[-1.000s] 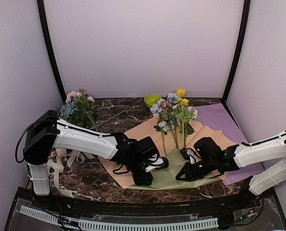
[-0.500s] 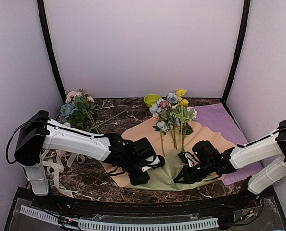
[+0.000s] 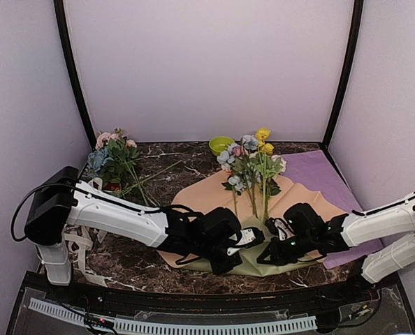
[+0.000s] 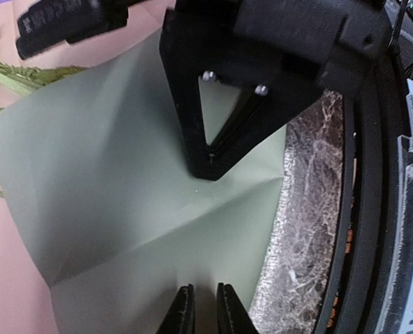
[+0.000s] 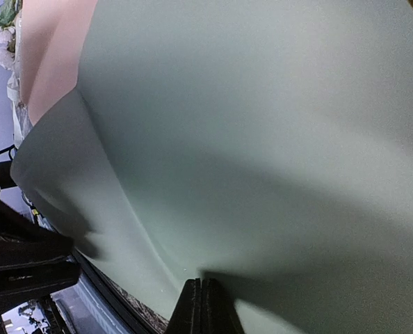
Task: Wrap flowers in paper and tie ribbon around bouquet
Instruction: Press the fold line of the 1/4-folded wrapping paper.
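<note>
Sage-green paper (image 4: 123, 174) lies centre-bottom under the stems of the flowers (image 3: 253, 167), the right gripper (image 5: 201, 292) shut, tips on it, probably pinning it so the left gripper (image 4: 205, 312), jaws a narrow slit at its near edge, can fold; grip unclear.

White-shelled arms (image 3: 117, 209), black joints and cables; the black right pincer (image 4: 210, 158) carries 2 silver screws (image 4: 206, 75).

Robot lab booth w/ plain lilac walls (image 3: 207, 63), black frame posts (image 3: 72, 70), marble-look tabletop (image 3: 124, 259).
</note>
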You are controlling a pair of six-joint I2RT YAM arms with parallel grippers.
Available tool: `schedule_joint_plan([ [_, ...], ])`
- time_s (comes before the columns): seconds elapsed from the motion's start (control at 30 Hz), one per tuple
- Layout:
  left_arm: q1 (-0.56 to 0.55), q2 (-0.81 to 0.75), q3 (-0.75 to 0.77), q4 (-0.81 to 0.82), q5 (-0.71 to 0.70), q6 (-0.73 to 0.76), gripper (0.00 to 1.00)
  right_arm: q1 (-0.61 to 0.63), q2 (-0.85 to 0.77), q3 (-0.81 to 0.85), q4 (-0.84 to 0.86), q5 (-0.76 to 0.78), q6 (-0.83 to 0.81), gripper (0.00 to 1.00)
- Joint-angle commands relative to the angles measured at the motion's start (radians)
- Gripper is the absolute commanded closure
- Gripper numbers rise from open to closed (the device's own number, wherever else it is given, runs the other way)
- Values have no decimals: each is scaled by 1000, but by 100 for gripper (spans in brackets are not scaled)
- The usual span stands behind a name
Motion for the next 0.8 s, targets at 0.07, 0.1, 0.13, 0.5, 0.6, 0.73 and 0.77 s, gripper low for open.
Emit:
schedule_joint_plan([
  [0.07, -3, 76, 25, 33, 15, 63, 88, 3, 8, -26, 60, 7, 48, 100],
  [0.1, -2, 76, 20, 18, 2, 64, 89, 3, 13, -26, 58, 7, 49, 100],
  [0.13, -2, 73, 11, 2, -8, 60, 89, 3, 17, -26, 57, 7, 49, 100],
  [0.5, -3, -42, -209, 2, -1, -60, 90, 3, 1, -67, -26, 86, 69, 100],
  [0.6, -3, -80, -266, -11, -20, -83, 90, 3, -11, -83, -25, 88, 73, 100],
  [0.73, -4, -127, -338, -29, -21, -133, 90, 3, -12, -87, -25, 98, 73, 100],
  [0.77, -4, -140, -360, -27, -23, -149, 90, 3, -9, -87, -25, 99, 71, 100],
])
